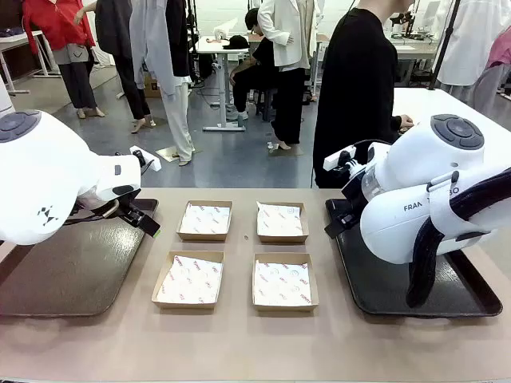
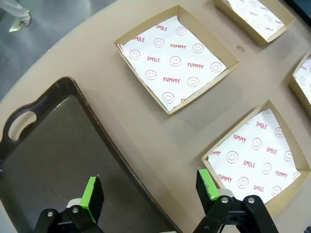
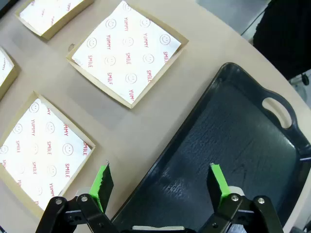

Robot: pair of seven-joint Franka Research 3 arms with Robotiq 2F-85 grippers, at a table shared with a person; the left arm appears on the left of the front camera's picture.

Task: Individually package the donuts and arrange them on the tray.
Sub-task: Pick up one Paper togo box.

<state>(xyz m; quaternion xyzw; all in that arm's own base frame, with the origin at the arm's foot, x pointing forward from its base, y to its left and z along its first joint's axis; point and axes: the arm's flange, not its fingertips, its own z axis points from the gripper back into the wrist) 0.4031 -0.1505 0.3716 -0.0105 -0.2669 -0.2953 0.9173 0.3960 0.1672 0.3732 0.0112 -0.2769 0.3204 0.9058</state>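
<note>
**Both pincers wide apart over the tray rims, four lined boxes between**

Nearest the robot, the beige bench (image 1: 239, 343) carried two trays and four boxes. The left tray (image 1: 72, 271) was dark brown with a cut-out handle at its far end. The right tray (image 1: 375, 287) was glossy black and also had a handle at its far end.

The left arm (image 1: 48, 183) came in low from the left side. The left pincer (image 2: 149, 188) pointed down with its jaws spread wide and gripped nothing. One green pad (image 2: 92, 191) hung over the brown tray and the other by the corner of the near left box (image 2: 257, 155). The right arm (image 1: 423, 207) was bent over the black tray and hid much of it. The right pincer (image 3: 160, 182) was also spread wide and held nothing. It hung across the tray's inner rim, with one pad over the bench and one over the tray.

Between the trays the shallow cardboard boxes stood two by two, a little apart from each other. Behind the near left box was the far left box (image 1: 205, 219), then the near right box (image 1: 284, 281) and the far right box (image 1: 282, 221). Each one was lined with white paper printed with red smiling faces, "SMILE" and "YUMMY".

At the far side stood a person (image 1: 355, 88) in black.
</note>
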